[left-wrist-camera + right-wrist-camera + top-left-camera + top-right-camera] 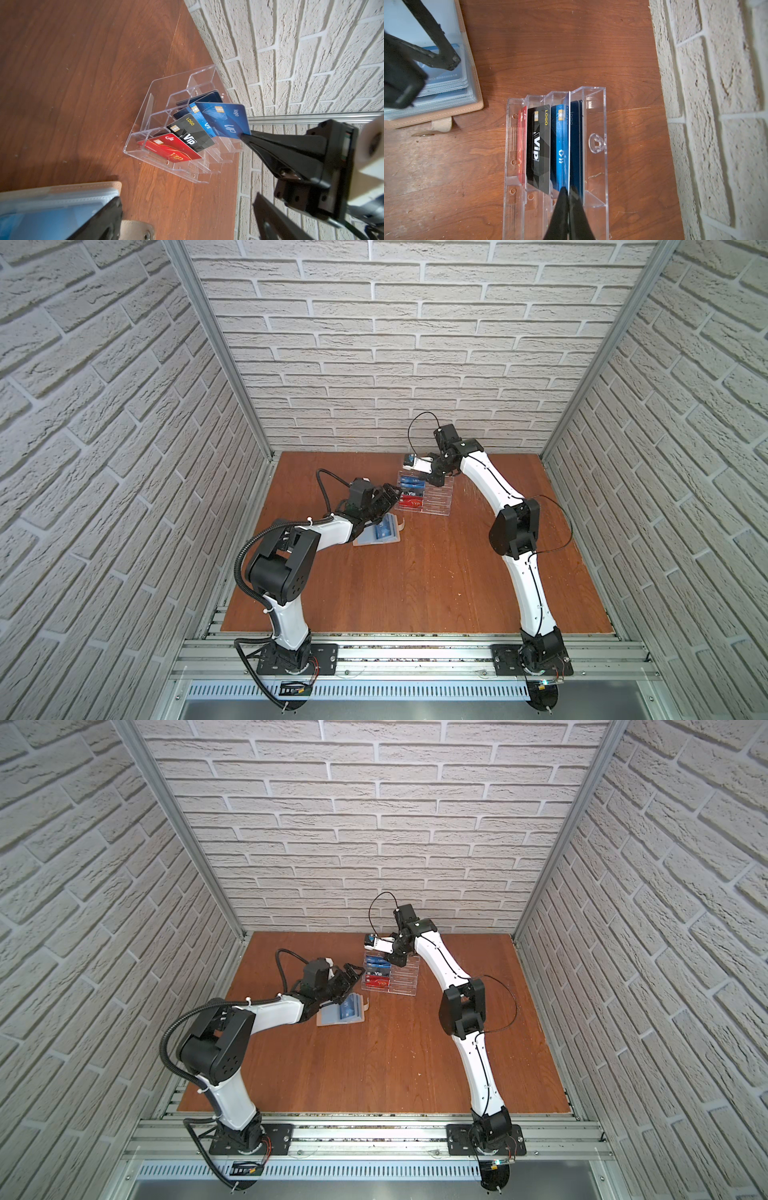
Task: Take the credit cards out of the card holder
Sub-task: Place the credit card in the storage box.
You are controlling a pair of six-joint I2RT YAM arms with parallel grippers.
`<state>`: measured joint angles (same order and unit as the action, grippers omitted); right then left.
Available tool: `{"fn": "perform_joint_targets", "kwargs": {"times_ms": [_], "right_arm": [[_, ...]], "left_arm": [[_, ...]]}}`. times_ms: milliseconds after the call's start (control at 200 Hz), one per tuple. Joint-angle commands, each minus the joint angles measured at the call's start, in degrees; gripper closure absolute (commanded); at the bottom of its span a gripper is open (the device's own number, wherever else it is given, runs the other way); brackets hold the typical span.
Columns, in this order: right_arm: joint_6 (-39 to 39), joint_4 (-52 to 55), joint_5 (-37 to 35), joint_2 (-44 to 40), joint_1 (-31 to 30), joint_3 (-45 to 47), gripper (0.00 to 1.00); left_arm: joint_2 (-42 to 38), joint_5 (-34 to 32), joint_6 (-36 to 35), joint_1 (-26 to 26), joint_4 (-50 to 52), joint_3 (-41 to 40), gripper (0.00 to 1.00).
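Observation:
The beige card holder (395, 526) (475, 87) lies open on the table, and a blue credit card (384, 531) shows through its frosted sleeves (58, 199). My left gripper (188, 197) (392, 492) hovers open just beyond the holder, toward the rack, with nothing between its fingers (446, 56). My right gripper (568, 193) (246, 137) is shut on the corner of another blue credit card (226, 120) (568, 145). That card is upright over the rear tiers of the rack. Whether it rests in a slot I cannot tell.
A clear acrylic tiered rack (434, 506) (145, 116) (596, 116) stands near the back wall. It holds a red VIP card (172, 149), a black VIP card (191, 135) and blue cards (202, 122) behind them. The brick wall (716, 104) is close behind it.

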<state>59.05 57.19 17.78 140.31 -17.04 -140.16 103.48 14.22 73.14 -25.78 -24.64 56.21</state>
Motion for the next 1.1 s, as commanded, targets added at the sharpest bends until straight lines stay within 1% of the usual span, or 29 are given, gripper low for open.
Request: {"fn": "perform_joint_targets", "kwargs": {"times_ms": [0, 405, 525, 815, 1095], "right_arm": [[0.67, -2.36, -0.91, 0.12, -0.01, 0.68, 0.94], [0.06, -3.38, -1.43, -0.06, -0.04, 1.61, 0.94], [-0.16, -3.82, -2.05, -0.22, -0.06, 2.08, 0.92], [-0.31, -4.82, -2.36, -1.11, -0.01, 3.56, 0.85], [-0.78, -5.16, -2.24, -1.89, -0.01, 3.72, 0.84]], "left_arm": [[0.79, 0.11, -0.63, 0.55, -2.0, 0.21, 0.02], [1.71, 0.79, -0.65, 0.62, -1.53, 1.37, 0.02], [1.88, 0.79, -0.57, 0.56, -1.64, 1.19, 0.02], [1.92, 0.89, -0.48, 0.47, -1.83, 0.97, 0.02], [1.8, 0.76, -0.42, 0.47, -2.01, 0.57, 0.02]]}}
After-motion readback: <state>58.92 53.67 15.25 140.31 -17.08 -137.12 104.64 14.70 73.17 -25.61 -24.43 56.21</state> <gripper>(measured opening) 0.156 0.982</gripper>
